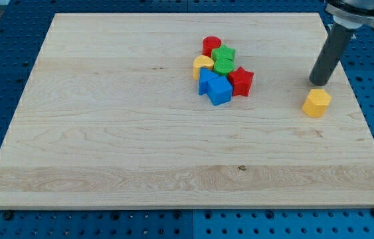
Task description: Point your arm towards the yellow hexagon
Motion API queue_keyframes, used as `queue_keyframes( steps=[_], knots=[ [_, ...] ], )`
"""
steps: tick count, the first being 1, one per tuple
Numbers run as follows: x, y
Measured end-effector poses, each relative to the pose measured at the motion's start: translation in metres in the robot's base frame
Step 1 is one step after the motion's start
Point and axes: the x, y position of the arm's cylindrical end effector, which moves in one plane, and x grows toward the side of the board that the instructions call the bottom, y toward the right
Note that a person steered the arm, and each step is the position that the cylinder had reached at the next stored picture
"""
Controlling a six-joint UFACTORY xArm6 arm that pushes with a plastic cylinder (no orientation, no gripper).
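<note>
— One yellow hexagon [317, 103]: where?
— Near board [107, 133] right edge, well apart from cluster.
— My tip [319, 83]?
— Just above hexagon toward view's top, close, apparently not touching. Plain rod: no jaws, nothing held.
— Cluster, centre-top?
— Red cylinder [211, 46], two green blocks [224, 59], yellow heart-like block [203, 65], red star [242, 81], two blue blocks [208, 79] [220, 91], all bunched together.
</note>
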Motion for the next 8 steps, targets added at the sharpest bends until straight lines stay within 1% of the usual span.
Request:
queue_keyframes(
  steps=[1, 2, 4, 5, 6, 8],
  knots=[
    [0.024, 0.036],
    [0.044, 0.058],
    [0.068, 0.067],
    [0.096, 0.059],
    [0.119, 0.037],
    [0.113, 0.008]
  ],
)
